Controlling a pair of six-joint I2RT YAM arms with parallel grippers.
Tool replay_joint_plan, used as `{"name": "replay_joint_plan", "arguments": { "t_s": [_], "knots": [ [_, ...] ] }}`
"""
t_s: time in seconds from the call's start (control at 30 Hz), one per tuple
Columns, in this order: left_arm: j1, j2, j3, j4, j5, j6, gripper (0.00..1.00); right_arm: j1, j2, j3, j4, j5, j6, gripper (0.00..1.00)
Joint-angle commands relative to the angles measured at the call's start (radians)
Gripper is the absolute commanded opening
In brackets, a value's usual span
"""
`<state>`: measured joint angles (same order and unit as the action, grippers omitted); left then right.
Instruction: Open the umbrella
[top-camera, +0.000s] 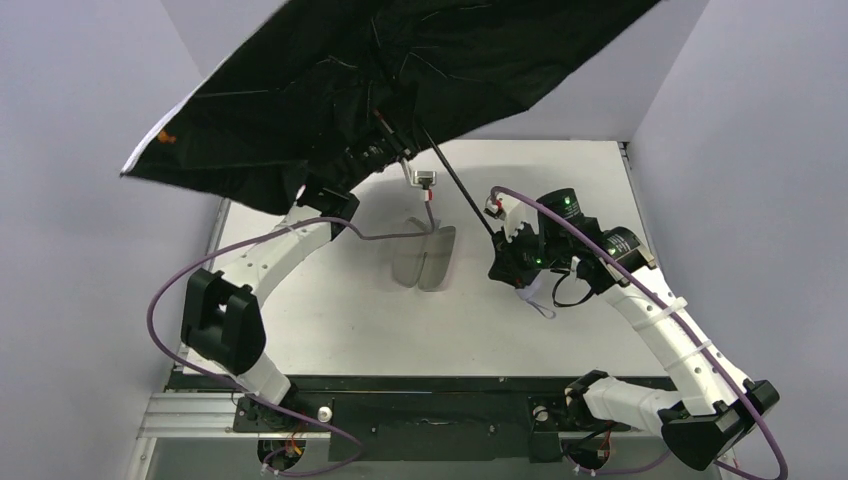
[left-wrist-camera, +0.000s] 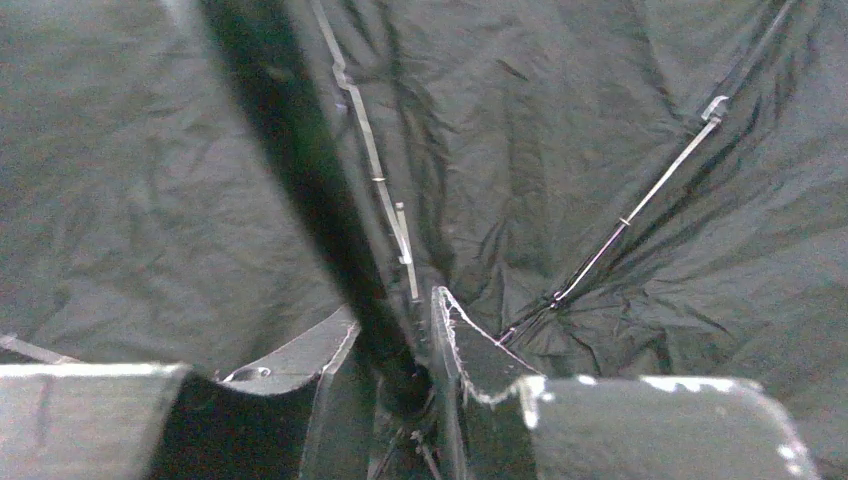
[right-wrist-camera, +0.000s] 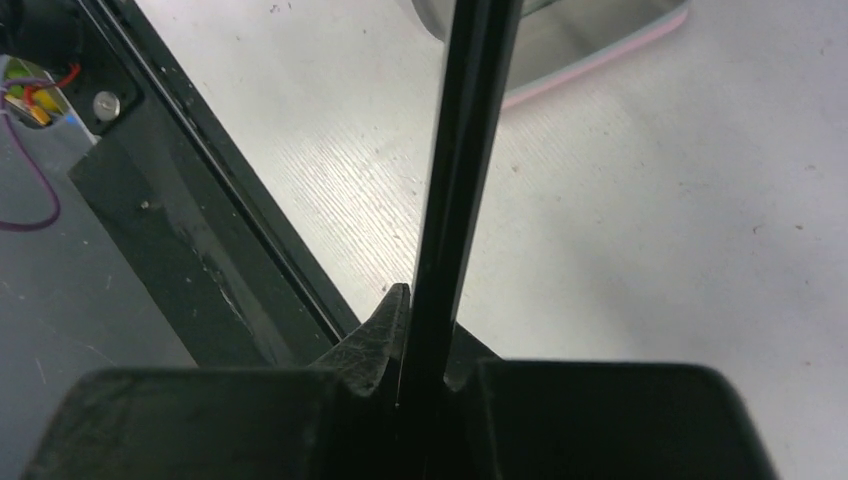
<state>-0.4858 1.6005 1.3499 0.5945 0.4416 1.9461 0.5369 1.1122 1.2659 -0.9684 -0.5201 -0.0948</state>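
Note:
The umbrella's canopy (top-camera: 400, 70) is spread wide and tilted above the back of the table, its dark underside facing the camera. Its thin black shaft (top-camera: 455, 185) slants down to the right. My left gripper (top-camera: 365, 155) is up under the canopy, slightly open around the shaft (left-wrist-camera: 300, 180) near the hub, with metal ribs (left-wrist-camera: 640, 205) fanning out around it. My right gripper (top-camera: 503, 248) is shut on the lower shaft (right-wrist-camera: 465, 150) just above the handle. The pale strap loop (top-camera: 535, 295) hangs below it.
The open clamshell case (top-camera: 425, 255) lies on the white table below the canopy and also shows in the right wrist view (right-wrist-camera: 560, 50). My left wrist camera shows under the canopy. Grey walls close in left, right and behind. The black base rail (top-camera: 420, 385) runs along the near edge.

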Motion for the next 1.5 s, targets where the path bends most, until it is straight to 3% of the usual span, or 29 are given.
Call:
{"name": "replay_joint_plan", "arguments": {
  "t_s": [0.0,0.43,0.77,1.03,1.47],
  "knots": [
    [0.071,0.063,0.123,0.124,-0.246,0.021,0.22,0.044,-0.033,0.021,-0.128,-0.013,-0.193,0.00],
    [0.229,0.105,0.184,0.118,-0.322,0.002,0.08,0.041,-0.081,-0.048,-0.210,0.069,-0.244,0.00],
    [0.336,0.126,0.226,0.085,-0.346,-0.001,0.10,0.025,-0.104,-0.095,-0.259,0.078,-0.272,0.00],
    [0.398,0.164,0.309,0.044,-0.362,0.013,0.18,0.008,-0.104,-0.102,-0.296,0.075,-0.311,0.00],
    [0.476,0.190,0.368,0.004,-0.400,0.021,0.12,-0.007,-0.081,-0.110,-0.385,0.095,-0.391,0.00]
  ]
}}
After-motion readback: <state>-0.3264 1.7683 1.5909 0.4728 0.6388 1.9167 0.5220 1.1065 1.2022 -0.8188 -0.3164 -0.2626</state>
